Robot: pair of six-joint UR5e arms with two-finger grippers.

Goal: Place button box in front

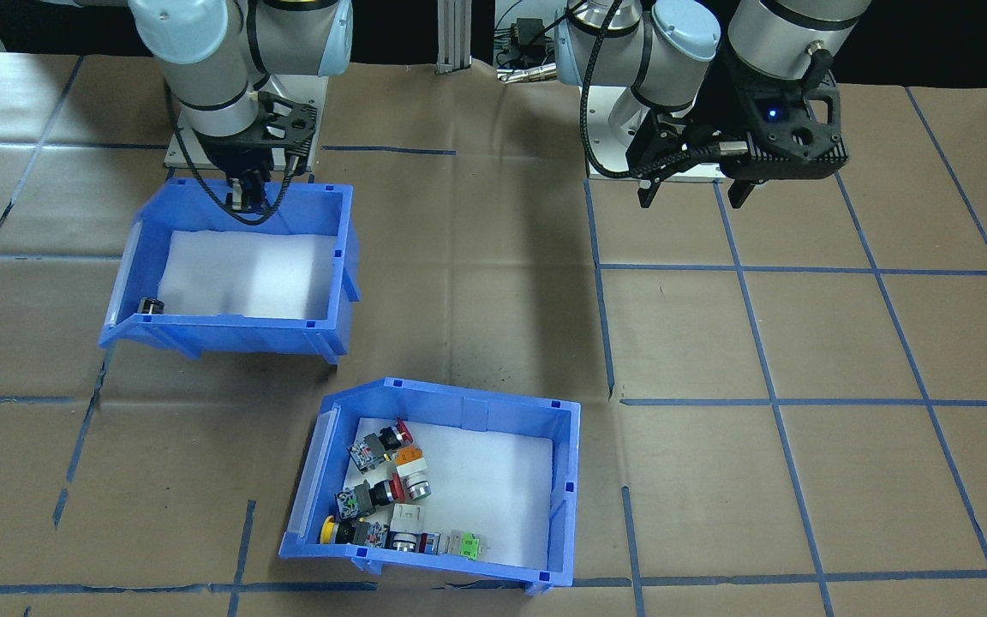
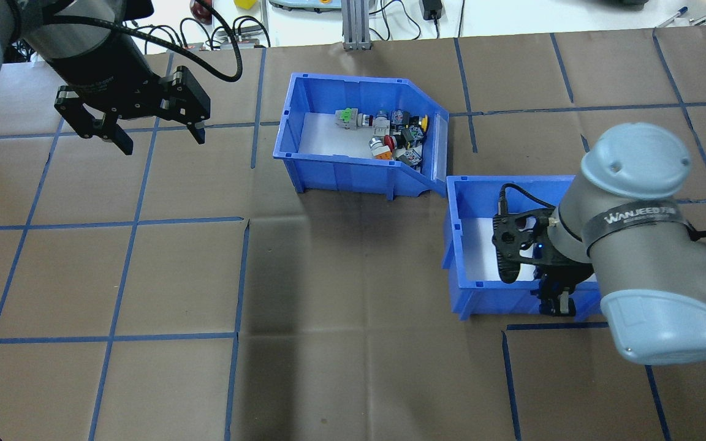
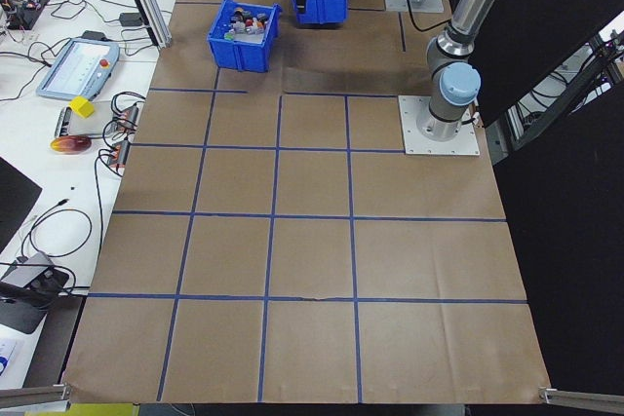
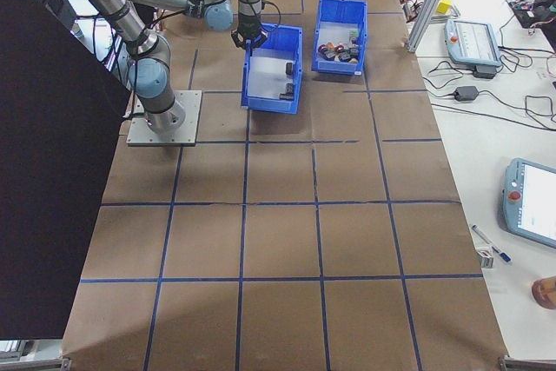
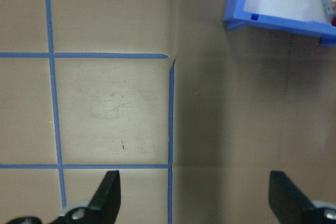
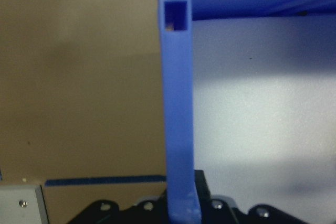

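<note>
While the button box [image 1: 438,493] sits at lower centre of the front-facing frame on the bench [image 1: 802,343], the right gripper [image 1: 245,195] at upper left pinches the rear wall of the other blue bin [image 1: 241,274]. At upper right, the left gripper [image 1: 695,193] hovers with fingers spread, holding nothing.

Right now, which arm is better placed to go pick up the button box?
Left, probably. The left gripper hangs open and empty off to the side of the button box. The right gripper is clamped on the robot-side wall of the second blue bin, so it's occupied.
</note>
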